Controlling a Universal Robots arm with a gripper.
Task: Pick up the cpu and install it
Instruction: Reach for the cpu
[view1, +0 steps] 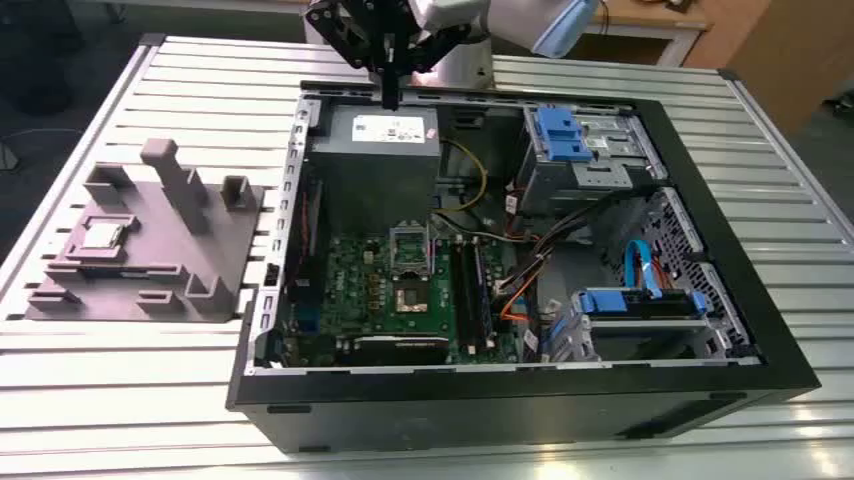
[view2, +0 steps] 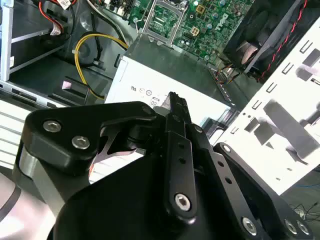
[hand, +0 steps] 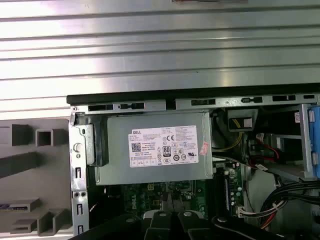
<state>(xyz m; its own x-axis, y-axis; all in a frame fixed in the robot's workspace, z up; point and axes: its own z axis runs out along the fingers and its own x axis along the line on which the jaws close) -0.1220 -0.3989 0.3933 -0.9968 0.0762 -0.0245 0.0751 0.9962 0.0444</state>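
Note:
The cpu (view1: 104, 234), a small silvery square chip, lies in a recess on top of the purple-grey fixture (view1: 147, 270) at the exterior view's left, outside the computer case. My black gripper (view1: 390, 98) hangs over the case's far wall, above the grey power supply (view1: 378, 150), well away from the cpu. Its fingers meet in one narrow tip (view2: 176, 102) with nothing between them. Inside the case lies the green motherboard (view1: 400, 290), whose metal socket frame (view1: 410, 262) stands open over the socket (view1: 410, 298). The second wrist view looks past the fingers to the same frame (view2: 162, 20).
The open black case (view1: 747, 330) holds blue drive brackets (view1: 561, 135), cable bundles (view1: 534, 270) and a fan (view2: 260, 40). The power supply's white label (hand: 165, 147) faces the first wrist view. Tall posts (view1: 174, 180) rise from the fixture. A slatted metal table (view1: 200, 100) carries everything.

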